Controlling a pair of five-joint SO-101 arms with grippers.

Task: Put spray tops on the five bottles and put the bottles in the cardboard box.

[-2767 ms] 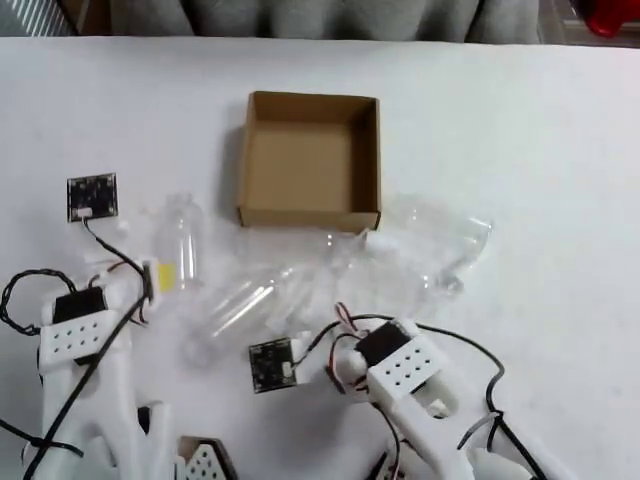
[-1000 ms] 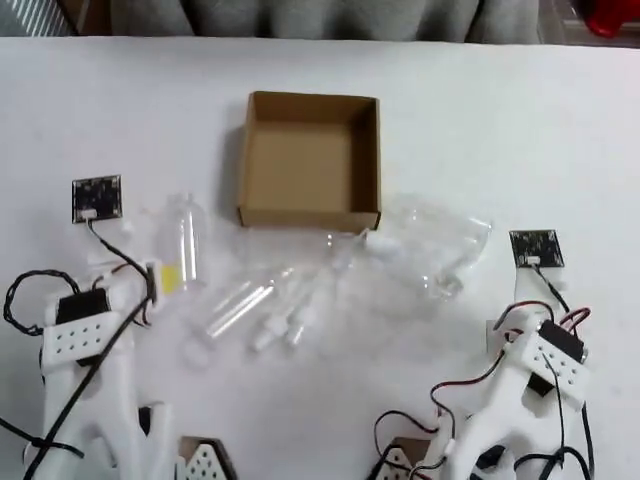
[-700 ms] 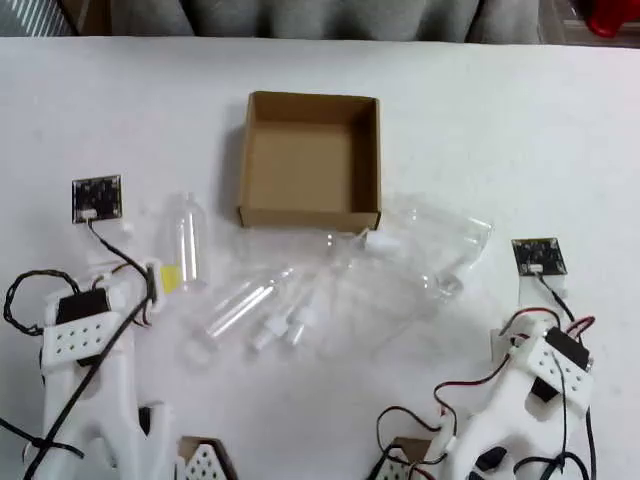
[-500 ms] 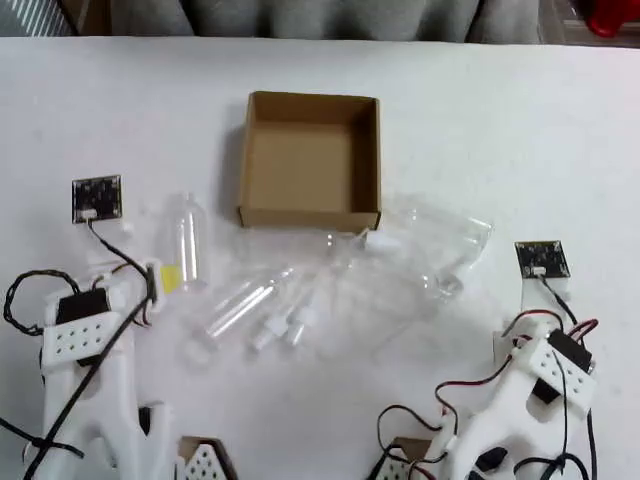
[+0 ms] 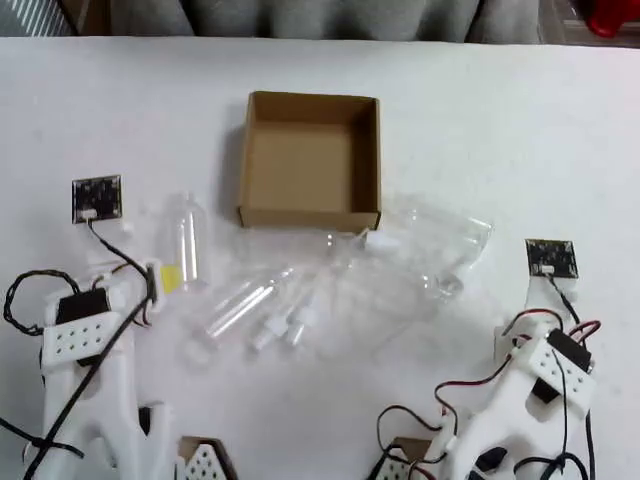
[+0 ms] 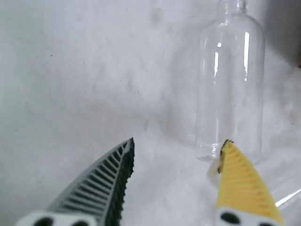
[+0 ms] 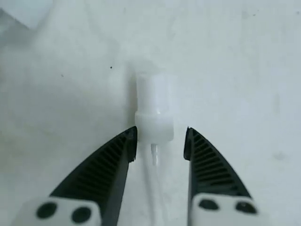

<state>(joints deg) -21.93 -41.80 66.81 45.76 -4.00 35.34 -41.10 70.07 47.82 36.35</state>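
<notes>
Left gripper is spread wide and holding nothing, hovering low over the counter. Its yellow finger sits just at the base of a clear bottle lying on its side, neck pointing away from me. Over on the right gripper, the black fingers are only narrowly apart, straddling a white spray top. One finger touches its collar and the other stands a sliver off, so it's not clamped. From the high view, the cardboard box sits open-topped at the middle of the counter. In front of it lie the other clear bottles on their sides, with two loose spray tops beside them — none capped that I can see.
</notes>
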